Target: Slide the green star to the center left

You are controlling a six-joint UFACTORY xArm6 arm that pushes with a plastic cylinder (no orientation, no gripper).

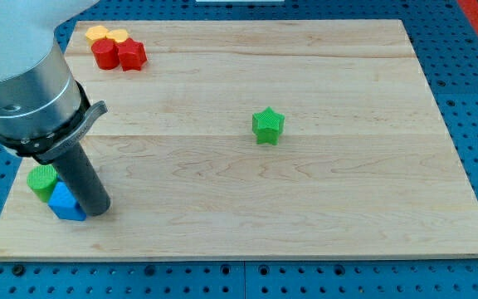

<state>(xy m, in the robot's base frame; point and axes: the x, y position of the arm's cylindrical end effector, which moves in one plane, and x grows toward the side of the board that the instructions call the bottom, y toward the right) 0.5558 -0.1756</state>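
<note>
The green star (267, 125) lies on the wooden board (305, 216), a little right of the board's middle. My tip (98, 211) is far to its left, near the board's bottom-left corner. The tip stands right beside a blue block (65, 203), on that block's right side, seemingly touching it. A green round block (42, 180) sits just above and left of the blue block.
Near the view's top left, a red round block (104, 54) and a red block (131, 55) sit together, with two yellow-orange blocks (106, 35) just above them. A blue perforated table surrounds the board.
</note>
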